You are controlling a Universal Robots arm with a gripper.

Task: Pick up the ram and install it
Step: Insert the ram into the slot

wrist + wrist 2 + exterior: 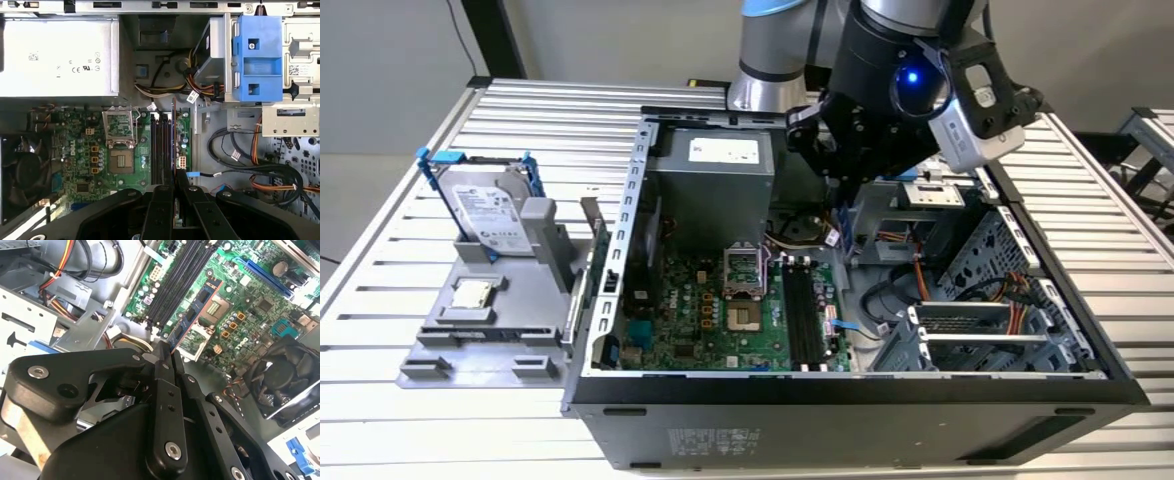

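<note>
Over the memory slots (181, 280) I have the gripper (169, 354) clamped on the ram (196, 312), which hangs tilted above the motherboard (260, 300). My call: square its long edge to one slot, then press down evenly.

The hand (168, 356) pinches the ram (196, 312) between its black fingers (163, 390), holding it over the green motherboard (250, 305) near the black memory slots (180, 277).
</note>
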